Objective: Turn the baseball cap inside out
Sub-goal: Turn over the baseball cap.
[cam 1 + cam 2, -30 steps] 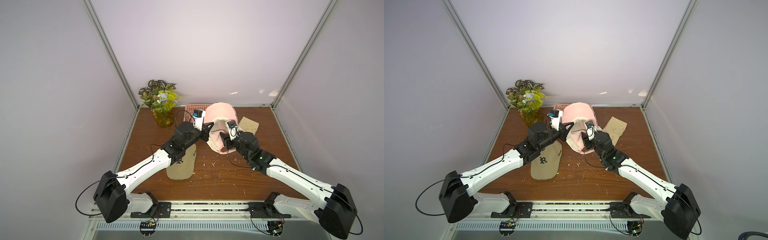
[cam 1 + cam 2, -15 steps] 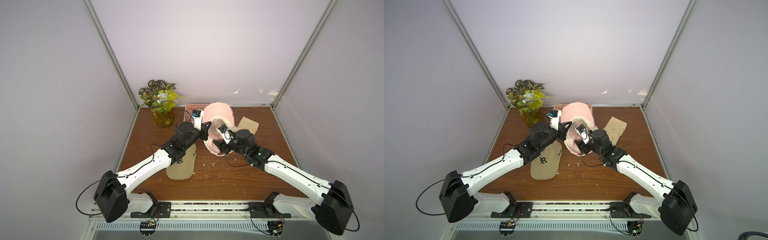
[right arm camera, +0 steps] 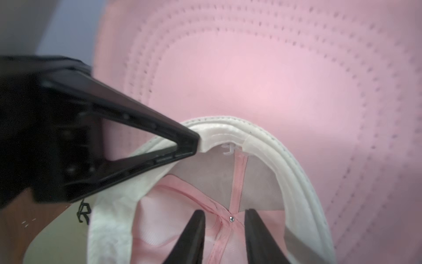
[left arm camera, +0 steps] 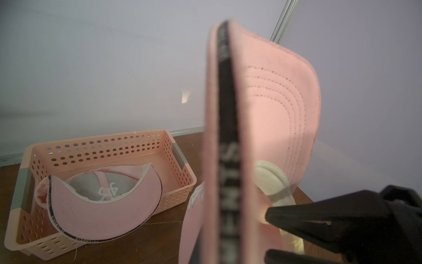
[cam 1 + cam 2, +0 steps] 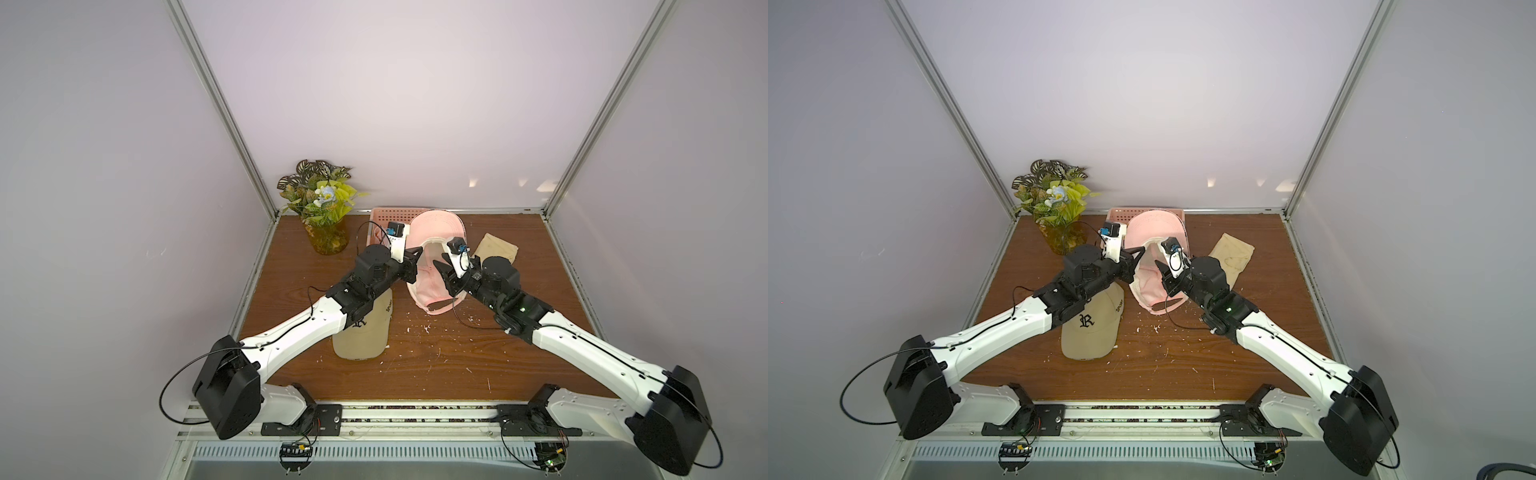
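Observation:
The pink baseball cap [image 5: 436, 226] [image 5: 1154, 228] hangs above the back middle of the table, brim up and the crown's opening facing the arms. My left gripper [image 5: 419, 250] [image 5: 1143, 249] is shut on its white sweatband, and the right wrist view shows the pinch [image 3: 197, 141]. My right gripper [image 5: 440, 274] [image 5: 1160, 274] [image 3: 223, 212] reaches inside the crown. Its jaws stand a little apart, either side of the pink seam tape and the metal rivet [image 3: 231, 219]. In the left wrist view the brim [image 4: 274, 102] hides my left fingers, and the right gripper's fingers [image 4: 319, 219] show beside it.
A beige cap marked R [image 5: 365, 332] [image 5: 1088, 328] lies under my left arm. Behind the held cap stands a pink perforated basket [image 5: 395, 214] [image 4: 102, 139] with another pink cap [image 4: 102, 205] in it. A plant in an amber vase [image 5: 324, 208] is back left, and a tan cloth [image 5: 496, 249] back right.
My right gripper has shifted inside the crown and its jaws have drawn closer together. The cap has swung slightly. My left gripper has kept its hold.

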